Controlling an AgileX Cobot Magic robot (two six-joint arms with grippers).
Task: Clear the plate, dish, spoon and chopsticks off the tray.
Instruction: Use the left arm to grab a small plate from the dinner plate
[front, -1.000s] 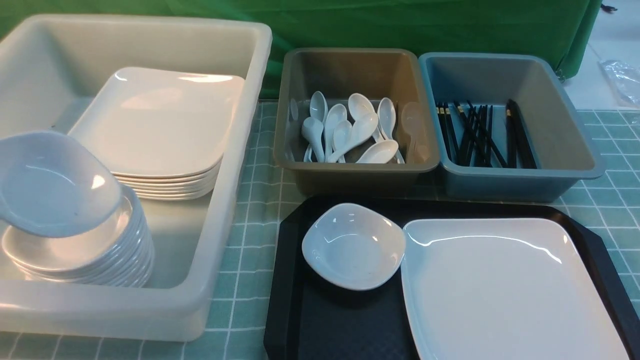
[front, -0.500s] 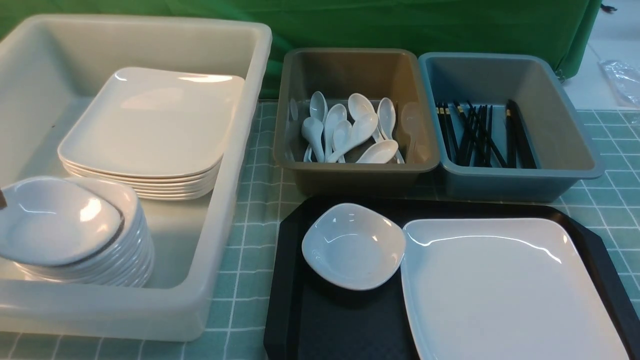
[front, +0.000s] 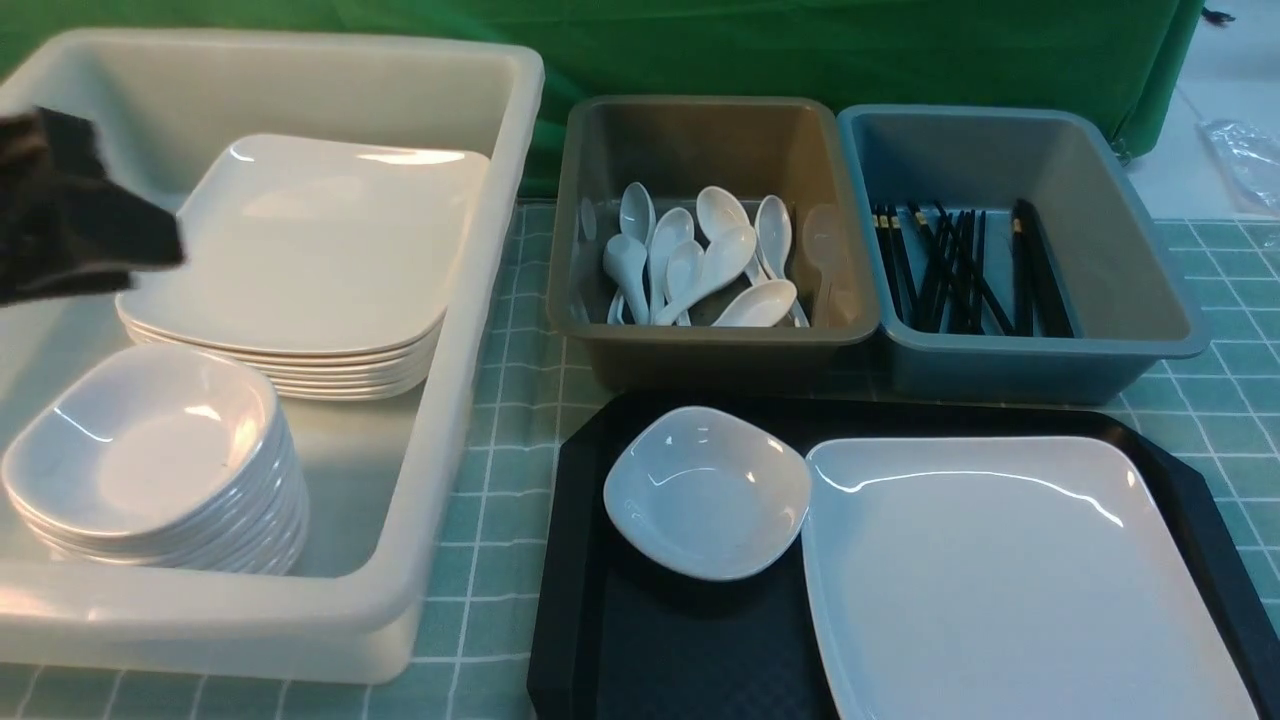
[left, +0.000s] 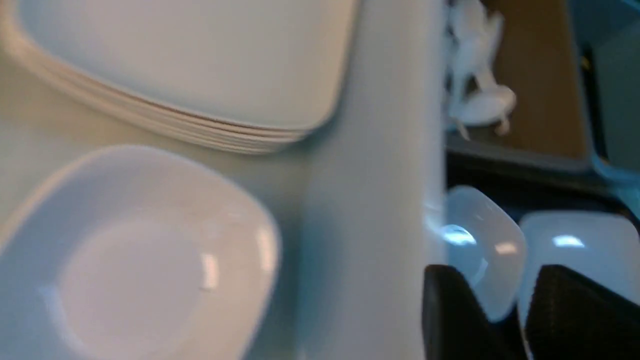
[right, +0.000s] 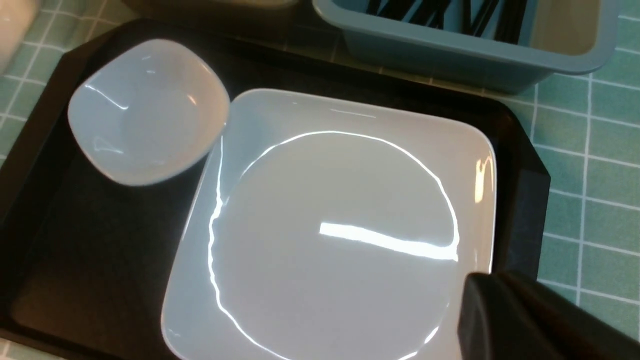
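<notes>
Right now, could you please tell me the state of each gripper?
Left gripper: open, holding nothing.
Right gripper: closed, holding nothing.

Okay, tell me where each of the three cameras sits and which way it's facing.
Front: between the arms, facing forward over the white tub and tray; left gripper shows at the left edge.
Left wrist: over the tub, facing down at the stacked dishes; its fingertips show.
Right wrist: above the tray, facing down at the plate and dish; right gripper shows.
Shared: all three show that plate and dish.
</notes>
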